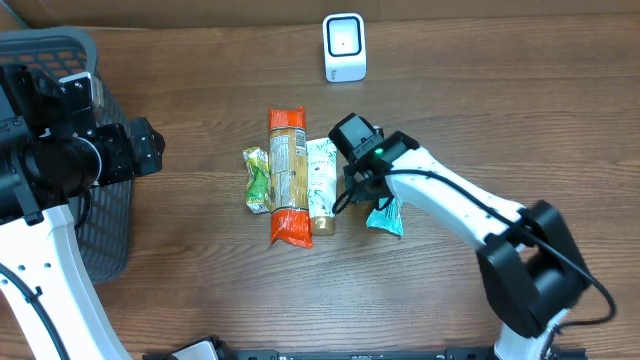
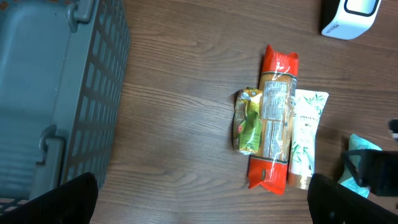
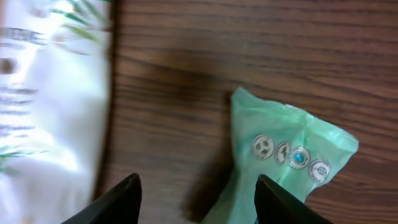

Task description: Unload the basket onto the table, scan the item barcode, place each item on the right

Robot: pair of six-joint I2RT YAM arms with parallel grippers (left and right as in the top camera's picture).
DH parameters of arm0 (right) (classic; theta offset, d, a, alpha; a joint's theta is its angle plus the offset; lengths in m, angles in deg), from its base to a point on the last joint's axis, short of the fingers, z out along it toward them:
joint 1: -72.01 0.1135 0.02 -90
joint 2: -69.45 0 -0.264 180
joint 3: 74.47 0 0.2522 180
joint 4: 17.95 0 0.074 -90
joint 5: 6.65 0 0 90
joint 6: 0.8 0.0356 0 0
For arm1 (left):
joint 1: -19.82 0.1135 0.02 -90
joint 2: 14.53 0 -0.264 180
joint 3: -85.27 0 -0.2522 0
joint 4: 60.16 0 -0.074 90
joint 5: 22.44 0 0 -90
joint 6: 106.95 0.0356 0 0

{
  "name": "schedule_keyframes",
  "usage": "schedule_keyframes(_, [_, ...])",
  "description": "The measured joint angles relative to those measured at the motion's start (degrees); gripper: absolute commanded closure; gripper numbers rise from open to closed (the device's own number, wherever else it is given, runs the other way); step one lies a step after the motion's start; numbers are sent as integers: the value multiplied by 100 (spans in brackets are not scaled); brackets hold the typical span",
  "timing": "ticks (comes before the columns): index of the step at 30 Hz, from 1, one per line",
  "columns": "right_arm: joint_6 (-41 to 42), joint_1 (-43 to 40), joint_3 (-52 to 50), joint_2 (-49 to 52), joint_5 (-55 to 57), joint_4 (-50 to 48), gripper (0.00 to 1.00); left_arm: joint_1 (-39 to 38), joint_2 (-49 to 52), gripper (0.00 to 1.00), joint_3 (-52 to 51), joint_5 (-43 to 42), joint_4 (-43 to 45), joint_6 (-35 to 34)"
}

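— While the right gripper (image 3: 197, 183) hangs low, what lies under it?
— A green pouch (image 3: 283, 149), flat on the table (image 1: 200, 290), well apart from the scanner (image 1: 344, 47) on its near side. The fingers stand apart, only one of them over the pouch's end; whether they touch it, I cannot tell.
— And the left gripper (image 2: 202, 179)?
— Spread wide, holding nothing, far to the scanner's left, by the basket (image 2: 56, 93).
— Other goods?
— A tube (image 1: 321, 185), a long packet (image 1: 287, 175) and a small packet (image 1: 258, 180), side by side, also on the scanner's near side.
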Motion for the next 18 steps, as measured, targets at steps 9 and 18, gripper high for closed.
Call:
schedule_keyframes(9, [140, -22, -11, 470, 518, 251, 52, 0, 0, 0, 0, -2, 0, 0])
schedule_keyframes(18, [177, -22, -46, 490, 835, 455, 79, 0, 0, 0, 0, 0, 0, 0])
